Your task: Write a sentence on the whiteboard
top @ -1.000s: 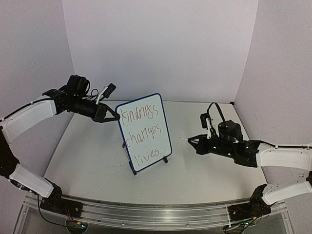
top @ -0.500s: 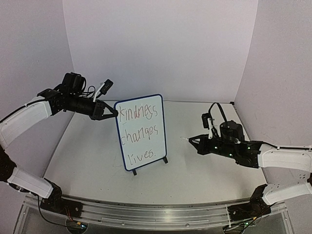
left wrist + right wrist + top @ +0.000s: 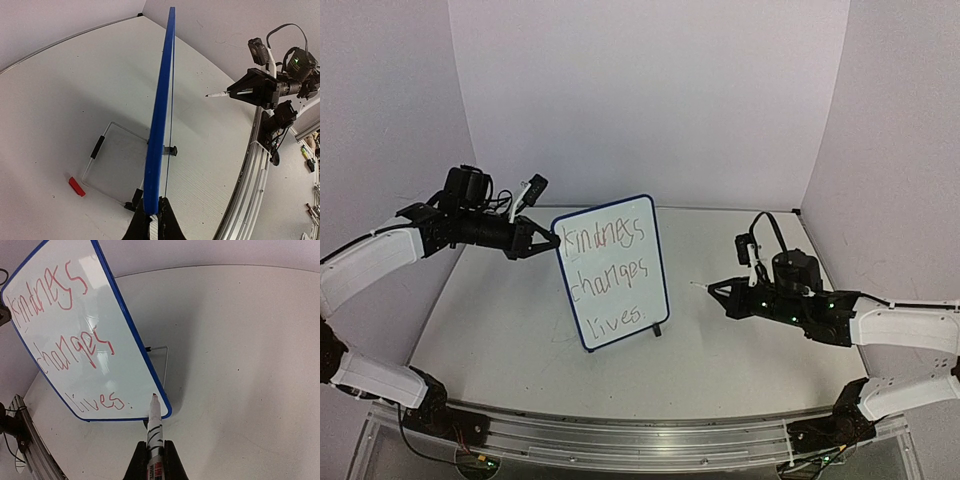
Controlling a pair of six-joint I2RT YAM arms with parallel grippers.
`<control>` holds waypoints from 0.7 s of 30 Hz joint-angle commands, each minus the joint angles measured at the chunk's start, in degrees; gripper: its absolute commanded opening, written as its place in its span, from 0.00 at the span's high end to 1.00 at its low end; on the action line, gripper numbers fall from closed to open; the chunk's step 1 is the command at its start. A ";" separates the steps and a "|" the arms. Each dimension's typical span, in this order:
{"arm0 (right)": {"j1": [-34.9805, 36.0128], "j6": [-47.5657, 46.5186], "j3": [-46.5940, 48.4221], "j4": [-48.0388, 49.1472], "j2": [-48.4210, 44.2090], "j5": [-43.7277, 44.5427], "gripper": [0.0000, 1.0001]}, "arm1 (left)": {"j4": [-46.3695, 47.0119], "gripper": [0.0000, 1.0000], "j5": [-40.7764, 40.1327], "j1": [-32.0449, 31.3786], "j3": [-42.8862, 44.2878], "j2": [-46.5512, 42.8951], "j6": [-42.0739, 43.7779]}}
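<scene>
White tabletop [image 3: 520,330] between pale walls, seen from above: the whiteboard [image 3: 620,298] stands tilted near the centre, its written face turned toward the near right and carrying the sentence [image 3: 610,277] "kindness changes lives" in three red lines. The left gripper [image 3: 553,240] is clamped on the upper left edge of the frame, apparently to brace the board against pen pressure. The right gripper [image 3: 717,290], well to the right and apart from the board, is closed on a marker [image 3: 700,287] aimed at the written face. Left wrist view: the board appears edge-on as a blue strip running away from the fingers [image 3: 140,227], which pinch its frame. Behind the board lie a wire stand [image 3: 96,147] and a small red piece [image 3: 76,186], possibly the marker's cap. Right wrist view: the marker projects from the closed fingers, and its tip lines up with the board's lower right corner, just after the final word. With all three lines present, the writing appears complete.
</scene>
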 commanded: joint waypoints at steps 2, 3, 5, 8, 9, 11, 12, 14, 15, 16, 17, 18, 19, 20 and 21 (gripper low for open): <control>-0.20 0.42 -0.57 2.01 -0.21 -0.76 1.00 | 5.90 1.00 -5.12 0.00 -2.65 -4.35 1.23; -0.21 0.45 -0.56 2.08 -0.12 -0.80 1.00 | 5.50 1.00 -5.24 0.00 -2.44 -4.13 1.49; -0.21 0.50 -0.52 2.22 0.04 -0.92 1.00 | 5.11 1.00 -4.99 0.00 -1.79 -3.64 1.54; -0.19 0.70 -0.72 2.59 0.14 -1.06 1.00 | 5.16 1.00 -4.40 0.00 -1.00 -2.77 0.76; -0.20 0.74 -0.80 2.67 0.14 -1.09 1.00 | 4.90 1.00 -4.37 0.00 -0.86 -2.39 0.59; -0.20 0.81 -0.92 2.76 0.14 -1.10 1.00 | 4.78 1.00 -4.19 -0.02 -1.09 -1.83 0.20; -0.19 0.81 -0.97 2.78 0.13 -1.10 1.00 | 5.08 1.00 -4.00 0.00 -1.63 -1.75 -0.23; -0.20 0.82 -1.00 2.78 0.05 -1.11 1.00 | 5.98 1.00 -3.71 0.00 -2.95 -1.98 -1.32; -0.17 0.82 -0.98 2.78 0.05 -1.08 1.00 | 6.36 1.00 -3.70 0.00 -3.49 -2.15 -1.80; -0.19 0.79 -0.99 2.80 0.05 -1.15 1.00 | 6.59 1.00 -3.76 0.00 -4.20 -2.35 -1.90; -0.21 0.76 -1.00 2.85 0.05 -1.20 1.00 | 6.72 1.00 -3.85 0.00 -4.78 -2.52 -1.96; -0.21 0.72 -1.08 2.93 0.05 -1.16 1.00 | 6.71 1.00 -4.13 -0.01 -5.25 -2.65 -1.94; -0.19 0.69 -1.06 3.03 0.13 -1.18 1.00 | 6.63 1.00 -4.39 0.00 -5.70 -2.69 -1.96; -0.21 0.72 -1.14 3.15 0.23 -1.24 1.00 | 6.43 0.99 -4.64 0.00 -5.91 -2.58 -1.93; -0.21 0.72 -1.15 3.27 0.36 -1.30 1.00 | 6.25 0.99 -4.79 0.00 -6.07 -2.34 -1.94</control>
